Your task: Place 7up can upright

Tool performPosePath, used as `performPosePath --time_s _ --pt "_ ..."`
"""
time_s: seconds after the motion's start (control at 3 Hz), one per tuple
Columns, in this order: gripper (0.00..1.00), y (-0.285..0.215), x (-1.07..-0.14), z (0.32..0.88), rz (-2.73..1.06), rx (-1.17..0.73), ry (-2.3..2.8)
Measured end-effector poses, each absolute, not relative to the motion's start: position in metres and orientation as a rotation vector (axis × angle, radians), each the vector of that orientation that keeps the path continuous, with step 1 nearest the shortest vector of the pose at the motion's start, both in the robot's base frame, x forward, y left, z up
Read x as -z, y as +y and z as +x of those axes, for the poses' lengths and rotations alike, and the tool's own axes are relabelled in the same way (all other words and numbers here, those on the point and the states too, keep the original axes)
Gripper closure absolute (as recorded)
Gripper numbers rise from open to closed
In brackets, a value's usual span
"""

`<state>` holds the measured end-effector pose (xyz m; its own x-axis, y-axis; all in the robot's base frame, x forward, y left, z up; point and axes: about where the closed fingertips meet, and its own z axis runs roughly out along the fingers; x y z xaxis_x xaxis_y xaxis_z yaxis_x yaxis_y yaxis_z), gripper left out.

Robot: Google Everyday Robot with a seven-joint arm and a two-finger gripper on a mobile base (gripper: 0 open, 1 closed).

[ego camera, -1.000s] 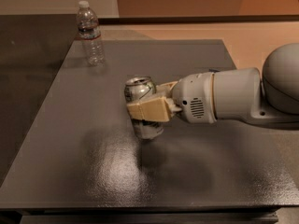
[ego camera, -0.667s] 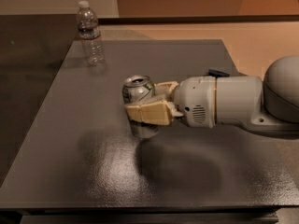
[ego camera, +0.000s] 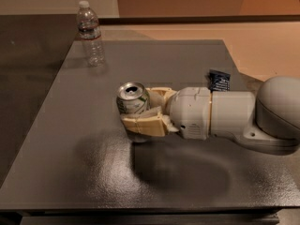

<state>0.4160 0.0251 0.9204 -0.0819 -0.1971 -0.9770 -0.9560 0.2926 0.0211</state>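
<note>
Near edge: we see the grey table point(ego camera: 70, 172), bare in front. Mid-table, the gripper point(ego camera: 134, 109) comes in from the right on the white arm point(ego camera: 225, 114). Its cream fingers point(ego camera: 143, 124) are clamped on both sides of the 7up can point(ego camera: 132, 97). The can is upright with its top up; we can't tell if the base touches the table. Behind the arm is a blue snack packet point(ego camera: 219, 80). At the far left corner a water bottle point(ego camera: 91, 34) is standing.

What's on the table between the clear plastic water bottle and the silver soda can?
Nothing: the camera view shows bare grey tabletop there. The beige gripper grips the silver soda can mid-table.
</note>
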Motion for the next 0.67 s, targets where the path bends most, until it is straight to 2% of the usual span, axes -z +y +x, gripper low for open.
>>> performPosePath --time_s 0.33,0.67 --pt "1.0 0.028 -0.909 0.415 -1.12 -0.893 1.486" --pt "0.83 0.027 -0.897 0.416 -1.082 -0.903 1.488"
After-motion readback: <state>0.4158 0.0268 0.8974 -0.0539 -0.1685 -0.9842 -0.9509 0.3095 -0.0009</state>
